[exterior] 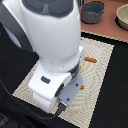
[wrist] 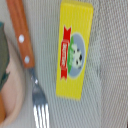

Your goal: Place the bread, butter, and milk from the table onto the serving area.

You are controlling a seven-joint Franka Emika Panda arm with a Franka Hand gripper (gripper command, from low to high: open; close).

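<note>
the arm [exterior: 52, 45] bends low over the serving area [exterior: 102, 62], above the butter [wrist: 74, 50]; fingers' state unclear.

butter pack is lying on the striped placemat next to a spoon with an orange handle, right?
Not a spoon: the wrist view shows a fork, tines visible, with the orange handle. The butter pack does lie on the striped placemat beside it.

Exterior view: even, fairly bright light; soft highlights on the white arm [exterior: 52, 45]; dark worktop [exterior: 112, 95] nearly featureless; overall soft, low resolution; wrist view: flat, shadowless light; butter [wrist: 74, 49] print and fork [wrist: 40, 107] tines blurred; placemat [wrist: 112, 75] stripes faintly smeared.
</note>
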